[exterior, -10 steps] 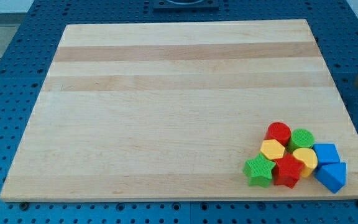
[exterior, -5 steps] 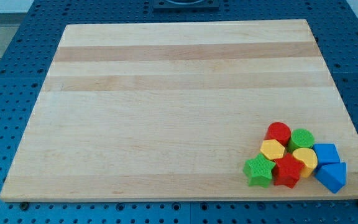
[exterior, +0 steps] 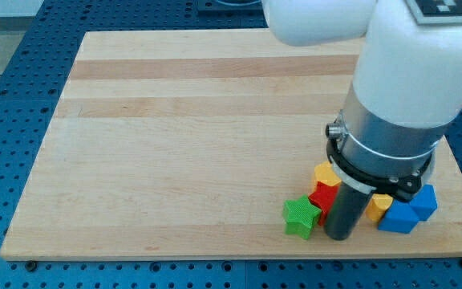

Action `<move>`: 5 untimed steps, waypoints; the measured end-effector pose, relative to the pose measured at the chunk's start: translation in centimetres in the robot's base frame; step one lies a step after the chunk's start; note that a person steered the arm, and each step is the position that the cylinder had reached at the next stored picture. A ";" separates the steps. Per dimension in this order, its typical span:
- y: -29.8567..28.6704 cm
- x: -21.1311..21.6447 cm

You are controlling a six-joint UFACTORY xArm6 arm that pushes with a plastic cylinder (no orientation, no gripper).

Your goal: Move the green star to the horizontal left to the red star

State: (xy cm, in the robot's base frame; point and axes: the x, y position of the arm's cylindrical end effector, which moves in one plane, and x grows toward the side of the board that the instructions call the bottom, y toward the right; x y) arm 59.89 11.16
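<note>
The green star (exterior: 300,217) lies near the board's bottom edge, right of centre. The red star (exterior: 322,198) touches it on its right and slightly above, and is partly hidden by the arm. My tip (exterior: 340,236) is the lower end of the dark rod, just right of the green star and below the red star. A yellow block (exterior: 325,174) sits above the red star. Another yellow block (exterior: 378,206) and two blue blocks (exterior: 398,217) (exterior: 425,201) lie to the right of the rod.
The large white and grey arm (exterior: 399,88) covers the view's upper right and hides part of the block cluster. The wooden board (exterior: 175,136) rests on a blue perforated table (exterior: 6,144).
The arm has come into view over the cluster. The green star has moved left and the other blocks have shifted. The red cylinder and green cylinder no longer show.
</note>
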 end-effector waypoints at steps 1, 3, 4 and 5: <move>-1.1 -0.9; 0.1 2.0; -2.8 1.5; -7.6 -0.8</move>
